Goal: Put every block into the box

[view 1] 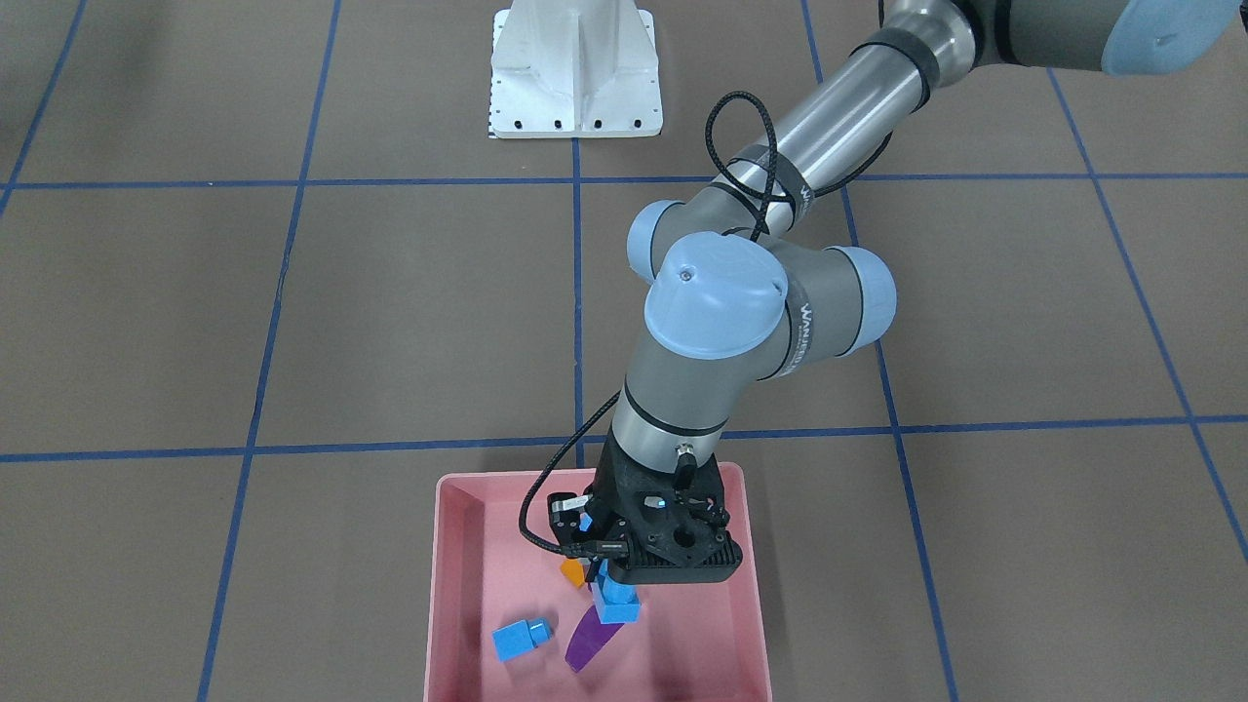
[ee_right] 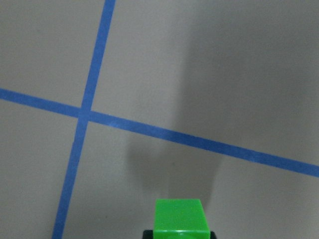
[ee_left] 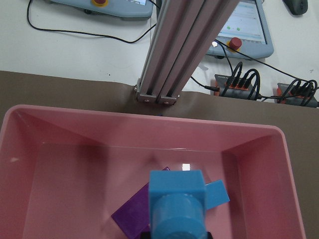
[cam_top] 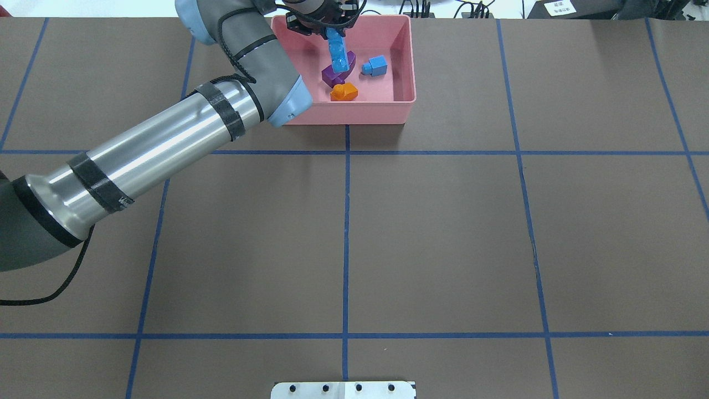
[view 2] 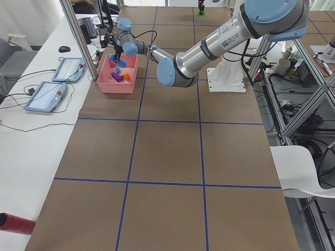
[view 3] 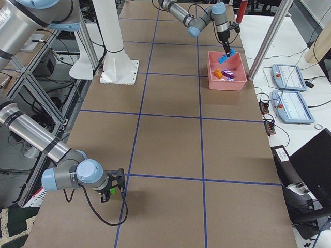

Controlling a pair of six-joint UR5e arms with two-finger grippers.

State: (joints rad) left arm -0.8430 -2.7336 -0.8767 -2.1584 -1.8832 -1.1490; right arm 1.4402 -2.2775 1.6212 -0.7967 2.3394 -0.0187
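The pink box (cam_top: pixel 360 113) stands at the table's far edge. In it lie an orange block (cam_top: pixel 344 92), a small blue cube (cam_top: pixel 375 66) and a purple wedge (cam_top: pixel 332 75). My left gripper (cam_top: pixel 332 29) is over the box, shut on the long blue bar (cam_top: pixel 339 52), which is held at a slant with its low end near the purple wedge. The left wrist view shows the bar (ee_left: pixel 177 209) over the wedge (ee_left: pixel 134 214). My right gripper (view 3: pixel 109 194) is far from the box, low over the table, shut on the green block (ee_right: pixel 180 216).
A white metal base (view 1: pixel 575 73) stands at the robot's side of the table. An aluminium post (ee_left: pixel 184 50) rises just behind the box, with teach pendants (view 3: pixel 289 77) and cables beyond it. Blue tape lines cross the brown table (cam_top: pixel 443 233).
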